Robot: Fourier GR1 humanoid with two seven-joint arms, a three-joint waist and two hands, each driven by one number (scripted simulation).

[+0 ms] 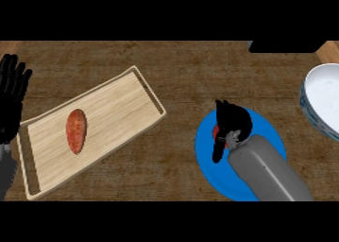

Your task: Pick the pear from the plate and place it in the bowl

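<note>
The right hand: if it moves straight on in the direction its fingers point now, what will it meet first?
The right hand points toward the view's top, over the blue plate. Past the plate's rim only bare counter shows, so the way looks free, though height is unclear.

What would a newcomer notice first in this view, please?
The right hand over the blue plate at lower right, its fingers curled down round something reddish, mostly hidden. Next, the wooden tray lying slantwise at left with an orange-red item on it. A white bowl sits at the right edge; the left hand rests open at far left.
</note>
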